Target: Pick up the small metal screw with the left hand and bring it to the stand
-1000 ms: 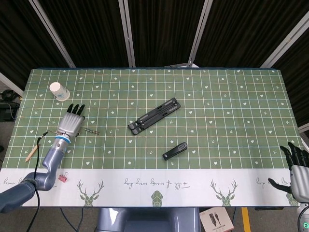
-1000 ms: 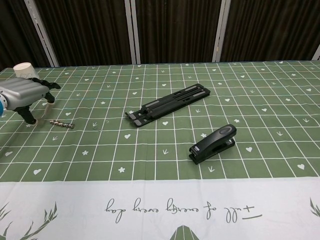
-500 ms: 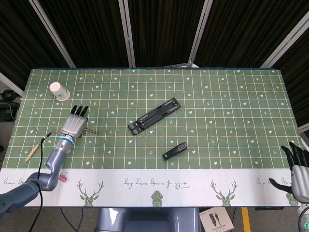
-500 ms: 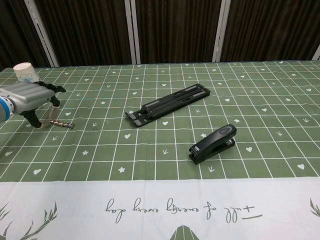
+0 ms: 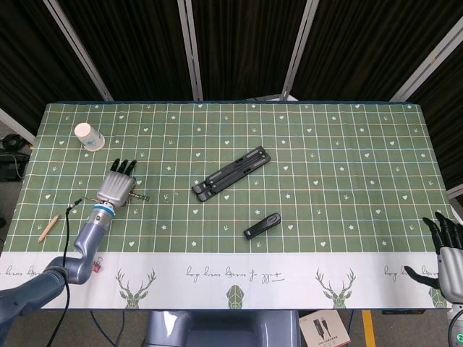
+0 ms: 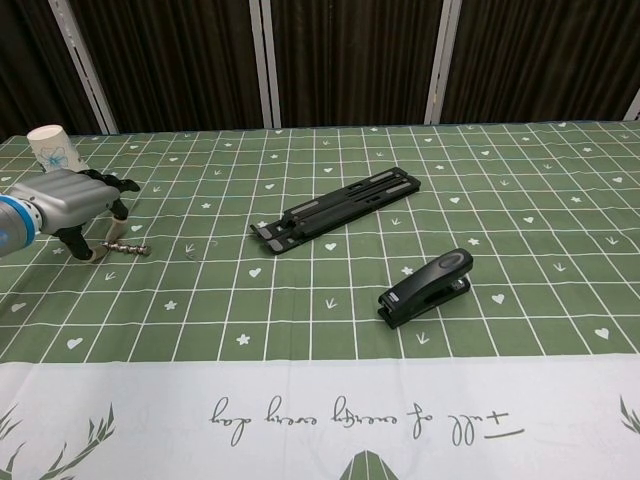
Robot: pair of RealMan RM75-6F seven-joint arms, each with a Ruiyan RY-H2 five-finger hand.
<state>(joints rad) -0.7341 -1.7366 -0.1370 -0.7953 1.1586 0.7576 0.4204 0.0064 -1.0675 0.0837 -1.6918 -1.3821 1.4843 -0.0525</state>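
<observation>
The small metal screw (image 6: 128, 247) lies flat on the green checked cloth at the left, its tip also showing in the head view (image 5: 140, 197). My left hand (image 5: 118, 187) (image 6: 76, 199) hovers right over it, fingers spread and pointing away from me, fingertips down around the screw's left end; it holds nothing. The black folding stand (image 5: 231, 172) (image 6: 336, 203) lies diagonally at the table's middle, well right of the screw. My right hand (image 5: 446, 253) hangs open off the table's near right corner, seen only in the head view.
A white paper cup (image 5: 88, 135) (image 6: 53, 148) stands behind the left hand. A black stapler (image 5: 262, 225) (image 6: 426, 288) lies in front of the stand. A wooden stick (image 5: 48, 228) and a small pink clip (image 5: 97, 269) lie near the left front edge.
The left hand has moved right and slightly forward, coming over the screw's left end. The screw and stand have not moved. The right hand has stayed where it was.
</observation>
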